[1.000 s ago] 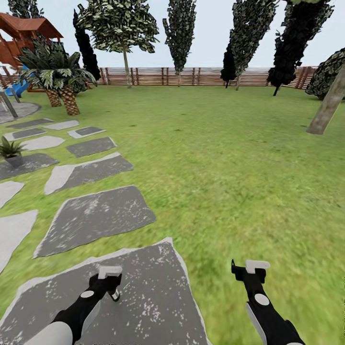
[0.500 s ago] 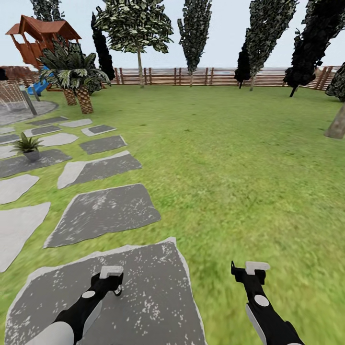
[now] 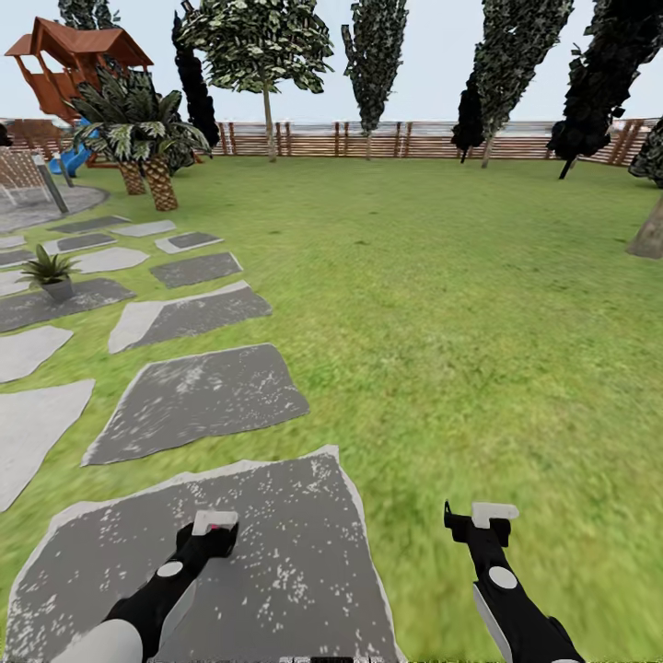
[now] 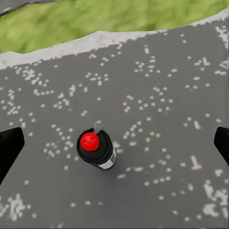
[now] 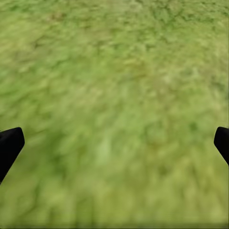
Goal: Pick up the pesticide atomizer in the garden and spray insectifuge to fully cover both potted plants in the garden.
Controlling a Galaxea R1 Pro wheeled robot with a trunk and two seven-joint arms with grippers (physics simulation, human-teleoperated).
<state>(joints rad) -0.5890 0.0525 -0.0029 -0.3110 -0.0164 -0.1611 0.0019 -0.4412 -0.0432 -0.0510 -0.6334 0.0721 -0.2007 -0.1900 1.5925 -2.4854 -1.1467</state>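
Your garden: green lawn (image 3: 442, 304) running back to a slatted wooden fence (image 3: 414, 140) with trees along it, and a path of grey stepping stones (image 3: 198, 396) on your left. Nearest stone (image 3: 276, 552): your left gripper (image 3: 214, 534) hangs over it, fingers spread wide. Your right gripper (image 3: 479, 520) hangs over grass, likewise spread and holding nothing. One potted plant (image 3: 51, 273): far left, standing on a stone. Pesticide atomizer (image 4: 97, 148): upright on the nearest stone, below your left fingertips (image 4: 9, 148), touching neither.
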